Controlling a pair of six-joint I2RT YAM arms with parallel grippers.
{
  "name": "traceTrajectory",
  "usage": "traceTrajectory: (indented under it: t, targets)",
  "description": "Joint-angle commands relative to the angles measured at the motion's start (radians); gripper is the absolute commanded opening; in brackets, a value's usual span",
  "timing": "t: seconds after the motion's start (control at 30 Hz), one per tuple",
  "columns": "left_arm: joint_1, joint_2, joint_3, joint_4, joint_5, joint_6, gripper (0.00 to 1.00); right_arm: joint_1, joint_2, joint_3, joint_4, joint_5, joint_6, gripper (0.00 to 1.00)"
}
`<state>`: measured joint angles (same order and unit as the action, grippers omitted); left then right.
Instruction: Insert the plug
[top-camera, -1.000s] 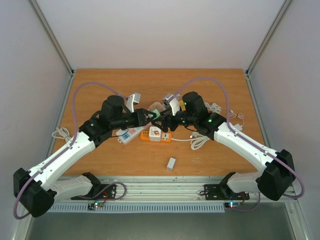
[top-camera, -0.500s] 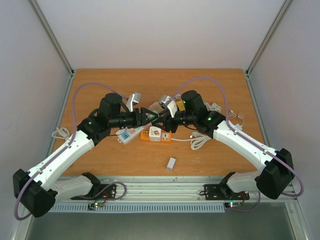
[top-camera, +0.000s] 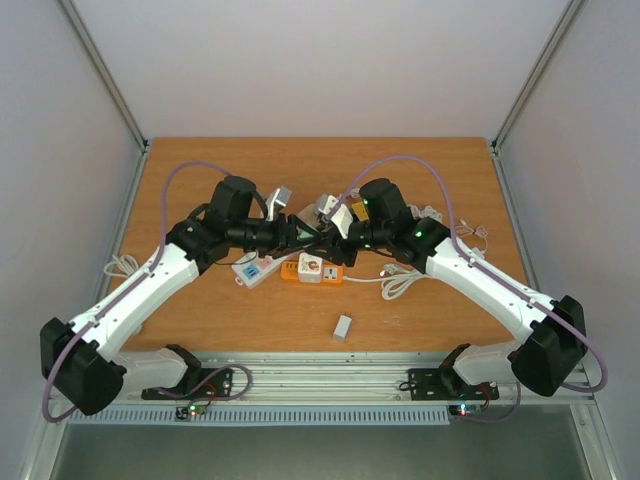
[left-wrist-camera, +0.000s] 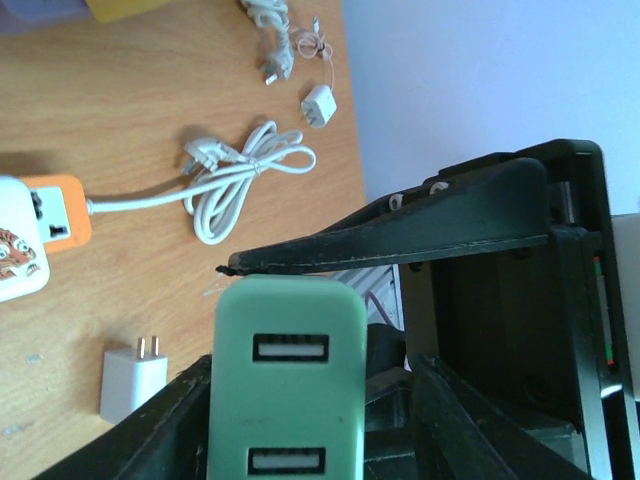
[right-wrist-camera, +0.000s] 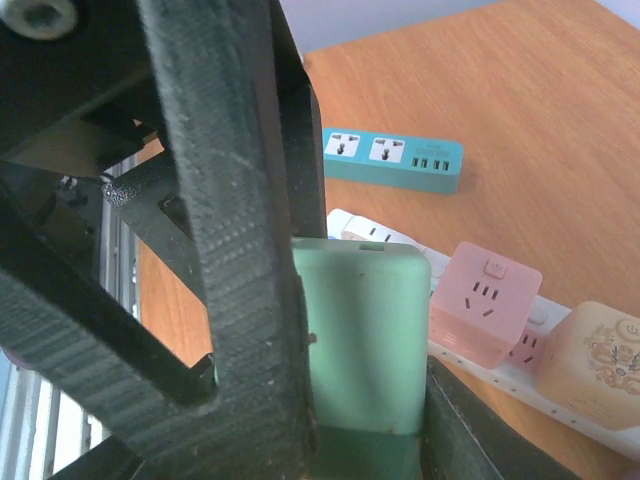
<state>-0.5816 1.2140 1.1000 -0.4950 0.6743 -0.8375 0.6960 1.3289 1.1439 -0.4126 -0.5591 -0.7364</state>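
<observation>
The right tool (right-wrist-camera: 360, 380) pinches the green charger (left-wrist-camera: 288, 385), and the left tool (left-wrist-camera: 310, 400) seems spread loosely around it. A shallow, off-centre pinch could let the charger twist or drop onto the table (top-camera: 300, 165).

Green charger (left-wrist-camera: 287, 400) bottom centre, two USB ports facing camera — black finger (left-wrist-camera: 400, 228) slanting just above it. Left edge: orange power strip (left-wrist-camera: 62, 208), white coiled cable (left-wrist-camera: 245, 175) running right from it. Lower left — white plug (left-wrist-camera: 130, 382), prongs up.
</observation>
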Motion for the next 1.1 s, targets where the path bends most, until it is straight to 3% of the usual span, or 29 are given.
traceTrajectory:
  t: [0.0,0.27,0.37,0.47,0.6,0.77,0.9,1.07]
  targets:
    - [-0.001,0.022,0.027,0.008,0.107,-0.036,0.48,0.011,0.015,0.036,0.008,-0.008,-0.062,0.36]
    - [0.005,0.045,0.109,-0.110,0.090,0.109,0.26,0.010,0.034,0.079,-0.096,-0.079,-0.100,0.39]
    - [0.006,0.044,0.144,-0.161,0.038,0.219,0.20,0.011,0.039,0.095,-0.101,-0.053,-0.056,0.56]
    - [0.007,0.022,0.168,-0.217,-0.123,0.375,0.20,0.011,0.019,0.088,-0.069,0.022,0.019,0.71]
    - [0.006,-0.006,0.167,-0.259,-0.410,0.609,0.20,0.011,-0.050,0.036,-0.008,0.118,0.134,0.79]
    - [0.021,-0.035,0.088,-0.225,-0.595,0.864,0.19,0.010,-0.154,-0.066,0.072,0.225,0.302,0.82]
    - [0.086,-0.012,0.043,-0.208,-0.584,1.051,0.19,0.006,-0.198,-0.132,0.082,0.295,0.425,0.82]
    - [0.245,0.083,0.026,-0.162,-0.589,1.115,0.15,-0.003,-0.190,-0.192,0.089,0.282,0.543,0.82]
